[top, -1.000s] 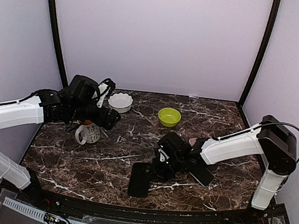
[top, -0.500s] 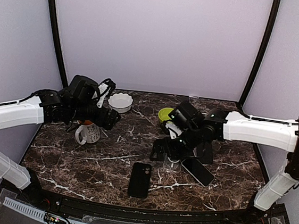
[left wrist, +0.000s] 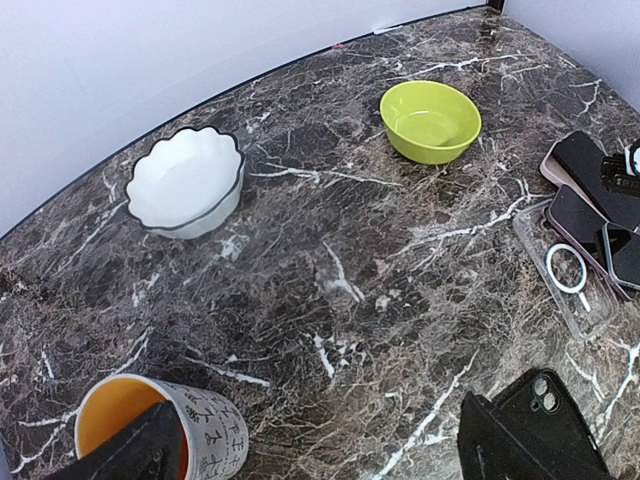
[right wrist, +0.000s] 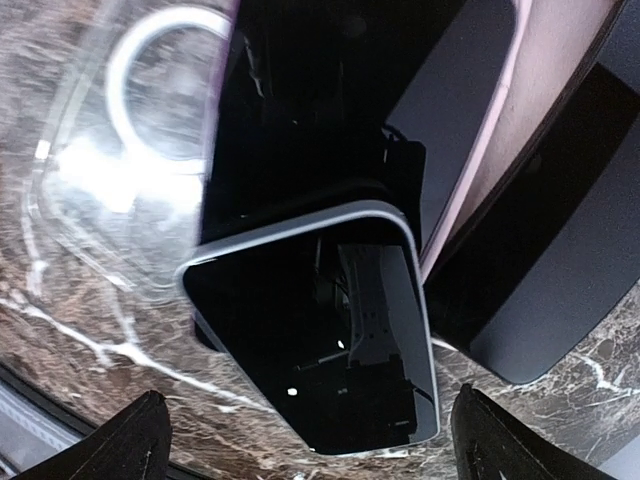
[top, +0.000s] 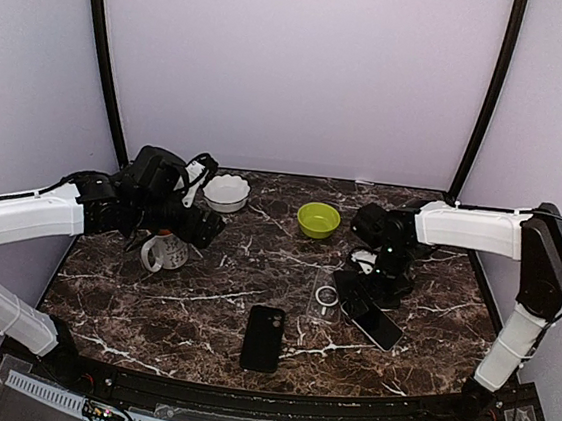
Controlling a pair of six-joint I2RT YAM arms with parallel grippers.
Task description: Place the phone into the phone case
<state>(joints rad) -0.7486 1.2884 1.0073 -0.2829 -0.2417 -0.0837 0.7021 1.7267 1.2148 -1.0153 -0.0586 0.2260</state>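
The left gripper (left wrist: 310, 455) is spread wide and holds nothing; bare marble table (left wrist: 340, 270) shows between its fingers. Its left finger (left wrist: 130, 455) sits in front of a white printed mug (left wrist: 165, 430) with an orange inside, and contact cannot be made out. Ahead of the jaws to the left stands a white scalloped bowl (left wrist: 185, 180), and ahead to the right a lime-green bowl (left wrist: 430, 120). Just beside the right finger (left wrist: 490, 445) lies a black phone (left wrist: 545, 415), back up with two camera rings showing; whether it sits in a case cannot be told.

The right gripper (right wrist: 315, 430) is also spread wide and grips nothing. Pointing down, it hangs over a silver-rimmed phone (right wrist: 320, 330) that lies screen up between its fingers. That phone's far end overlaps a clear phone case (right wrist: 150, 120) with a white ring, which reaches ahead and left of the jaws. Ahead and to the right are a pink-edged case (right wrist: 500, 150) and dark handsets (right wrist: 560, 250), touching one another.
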